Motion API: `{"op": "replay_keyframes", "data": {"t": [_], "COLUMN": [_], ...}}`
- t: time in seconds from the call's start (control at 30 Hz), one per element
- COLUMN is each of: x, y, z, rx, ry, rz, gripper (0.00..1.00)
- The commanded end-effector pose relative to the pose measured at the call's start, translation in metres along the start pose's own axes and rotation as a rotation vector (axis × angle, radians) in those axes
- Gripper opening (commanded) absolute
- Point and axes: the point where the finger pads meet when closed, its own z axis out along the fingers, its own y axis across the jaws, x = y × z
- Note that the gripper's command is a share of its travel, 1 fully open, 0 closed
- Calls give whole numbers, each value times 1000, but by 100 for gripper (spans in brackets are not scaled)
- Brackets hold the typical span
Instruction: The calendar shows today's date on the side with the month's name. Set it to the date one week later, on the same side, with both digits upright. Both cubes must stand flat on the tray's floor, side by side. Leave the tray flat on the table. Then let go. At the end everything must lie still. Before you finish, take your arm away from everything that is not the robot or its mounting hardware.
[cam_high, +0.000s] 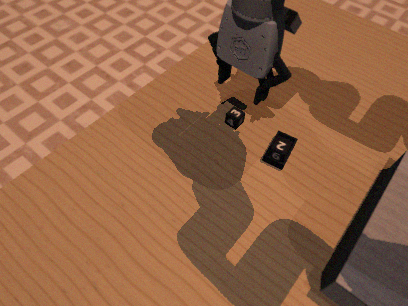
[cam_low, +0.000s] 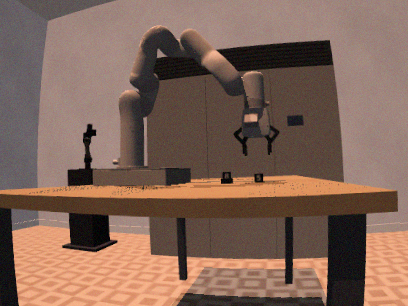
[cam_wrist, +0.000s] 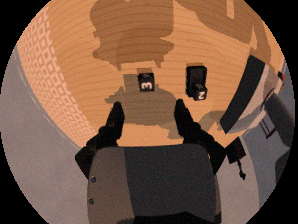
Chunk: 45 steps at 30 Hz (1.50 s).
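Observation:
A black cube (cam_high: 235, 118) (cam_low: 258, 177) (cam_wrist: 146, 82) stands loose on the table, a white 3 on its upper face. Beside it the black tray (cam_low: 226, 181) (cam_wrist: 190, 75) lies flat. A second cube (cam_high: 281, 145) (cam_low: 226, 175) (cam_wrist: 200, 92) is at one end of the tray, with a white 2 on top; a greyer 6 or 9 shows on its side in the top view. The tray's other end shows no cube in the wrist view. The month's name cannot be read. My gripper (cam_high: 240, 91) (cam_low: 257, 152) (cam_wrist: 148, 107) is open and empty, high above the table near the loose cube.
The robot's base block (cam_high: 352, 220) (cam_low: 177, 176) (cam_wrist: 243, 95) stands on the table (cam_high: 125, 225) (cam_low: 300, 200), on the tray's side away from the loose cube. The table edge and tiled floor lie beyond the loose cube. Broad arm shadows cross the wood.

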Motion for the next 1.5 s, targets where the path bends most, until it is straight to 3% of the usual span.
{"op": "replay_keyframes", "data": {"t": [0.0, 1.47], "x": [0, 0], "y": [-1, -1], "z": [-1, 2], "rx": [4, 3], "ry": [0, 0], "rz": [-1, 0], "gripper": [47, 47]}}
